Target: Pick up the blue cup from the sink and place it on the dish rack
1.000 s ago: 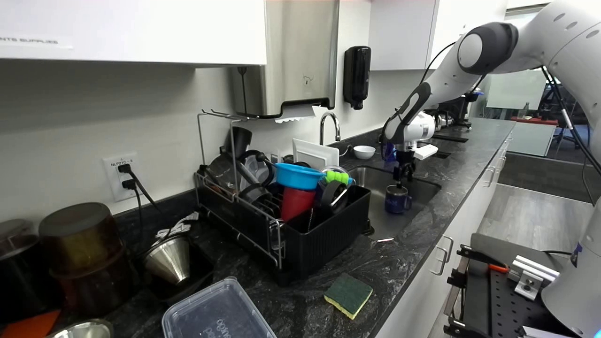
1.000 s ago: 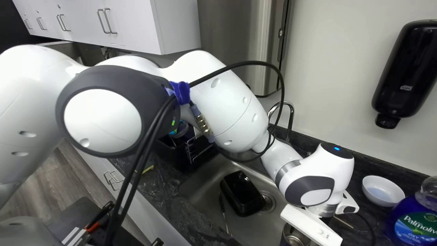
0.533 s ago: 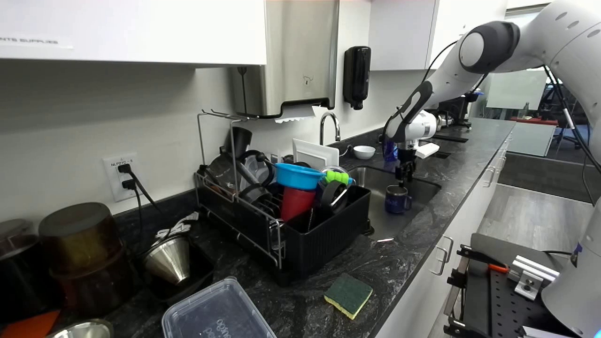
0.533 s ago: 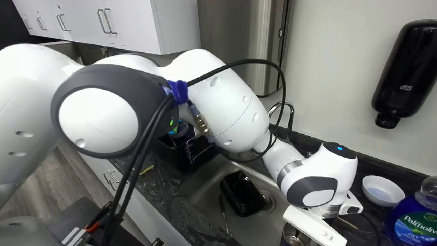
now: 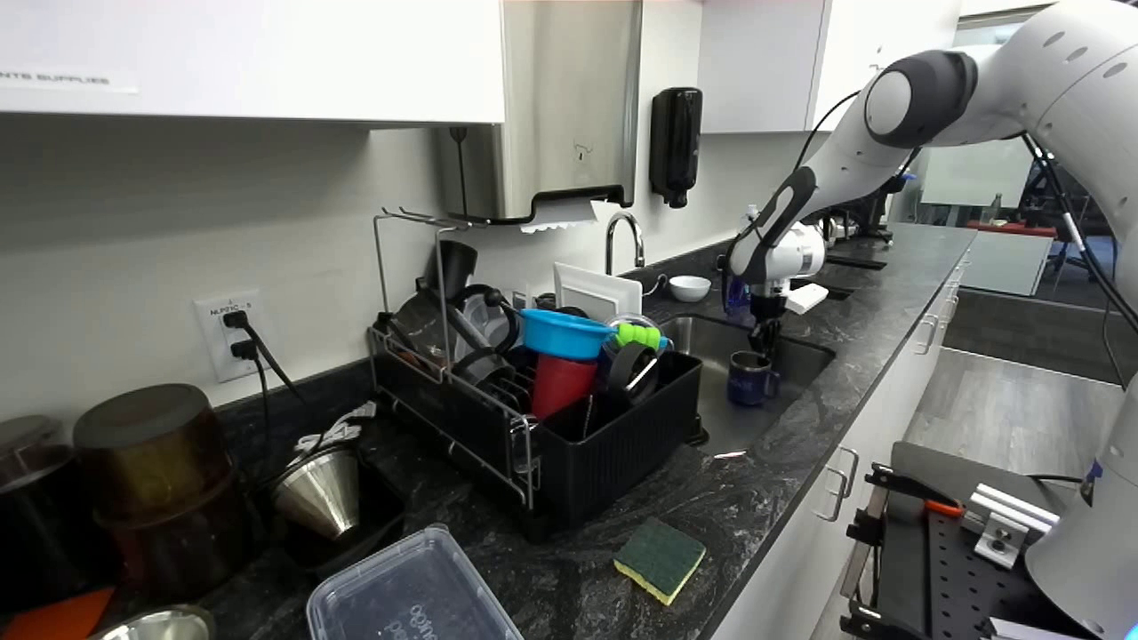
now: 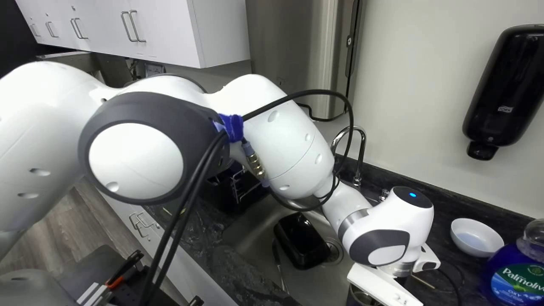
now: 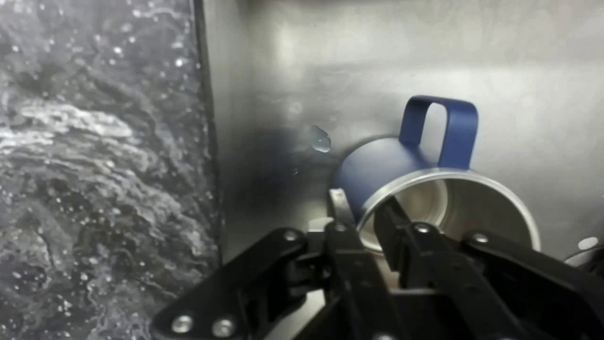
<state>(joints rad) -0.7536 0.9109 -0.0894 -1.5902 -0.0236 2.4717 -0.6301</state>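
The blue cup [image 7: 377,165] stands upright in the sink [image 7: 528,94], its handle pointing to the top of the wrist view. My gripper [image 7: 364,203] straddles the cup's rim: one finger hangs inside the mouth, the opposite one is outside along the wall. A narrow gap still shows between the inner finger and the wall, so the jaws are partly open. In an exterior view the gripper [image 5: 765,342] sits right over the blue cup [image 5: 749,384]. Another exterior view has most of the cup [image 6: 359,296] hidden under the wrist. The dish rack [image 5: 618,449] is beside the sink, loaded with dishes.
A black container [image 6: 301,240] lies in the sink near the drain. The faucet [image 5: 625,231] rises behind. A light-blue bowl [image 5: 560,333] and red cup [image 5: 563,385] stack in the rack. A white bowl [image 6: 476,237] and soap bottle [image 6: 516,272] stand beyond; a sponge [image 5: 660,558] lies in front.
My gripper has come down onto the cup's rim, and its fingers look closer together than a second ago. The cup seems to have shifted very slightly.
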